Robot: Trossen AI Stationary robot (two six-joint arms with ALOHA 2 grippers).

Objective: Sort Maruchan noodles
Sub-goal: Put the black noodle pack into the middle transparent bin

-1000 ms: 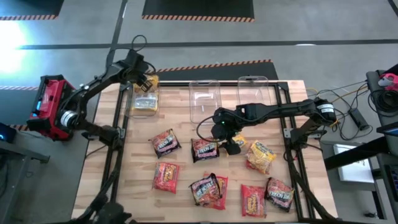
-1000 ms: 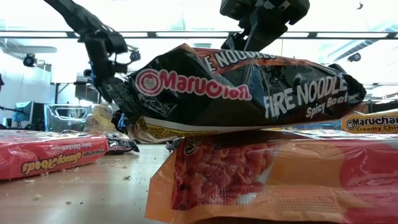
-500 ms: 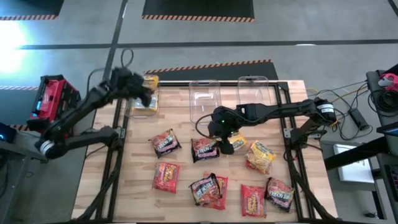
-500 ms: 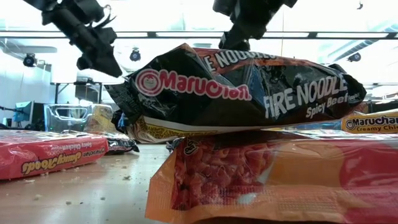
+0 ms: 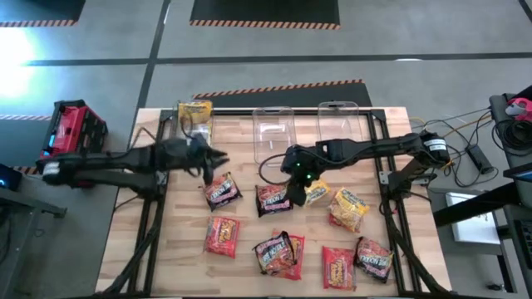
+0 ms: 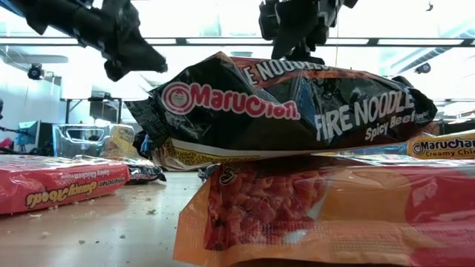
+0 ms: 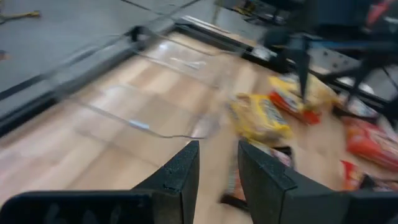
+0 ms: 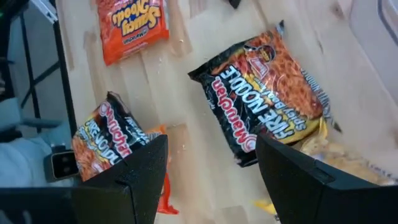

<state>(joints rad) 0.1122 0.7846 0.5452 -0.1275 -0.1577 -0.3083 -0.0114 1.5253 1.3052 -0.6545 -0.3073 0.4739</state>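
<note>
Several Maruchan noodles packets lie flat on the wooden table (image 5: 179, 249): dark ones (image 5: 220, 191) (image 5: 272, 198), yellow ones (image 5: 347, 208) and red ones (image 5: 222, 235). One yellow packet (image 5: 195, 112) lies in the far-left clear bin (image 5: 193, 137). My left gripper (image 5: 218, 158) (image 7: 217, 168) hangs above the table just far of a dark packet, its fingers a narrow gap apart with nothing between them. My right gripper (image 5: 295, 193) (image 8: 211, 168) hovers open over a dark Fire Noodle packet (image 8: 267, 93), which partly overlaps a yellow packet (image 8: 329, 155).
Two more clear bins (image 5: 274, 133) (image 5: 337, 120) stand along the far edge. Near the front a dark packet (image 6: 297, 111) rests on a red one (image 6: 334, 215), filling the low view. Bare wood lies at the table's left.
My left gripper has swung from the far-left bin toward the table's near side and middle, turning as it went; the yellow packet stays in that bin. My right gripper has rolled about its wrist while staying in place above the dark packet.
</note>
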